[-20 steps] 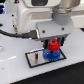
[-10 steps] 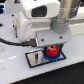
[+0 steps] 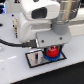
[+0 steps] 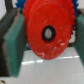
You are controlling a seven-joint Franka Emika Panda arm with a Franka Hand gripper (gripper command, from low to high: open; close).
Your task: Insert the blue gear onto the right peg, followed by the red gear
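The red gear [image 3: 51,51] sits between my gripper's [image 3: 51,48] fingers, right above the blue gear [image 3: 49,58], which lies on the black-rimmed white plate [image 3: 34,59]. In the wrist view the red gear [image 4: 47,32] fills the middle, with its centre hole showing. A dark green finger pad [image 4: 15,44] presses on each side of it. Blue teeth [image 4: 21,4] of the blue gear show behind it. The right peg is hidden by the gears and the gripper.
A black cable [image 3: 12,44] runs across the white table at the exterior view's left. The white arm body [image 3: 42,17] fills the upper part of the exterior view.
My gripper has moved down with the red gear, closer to the blue gear on the plate.
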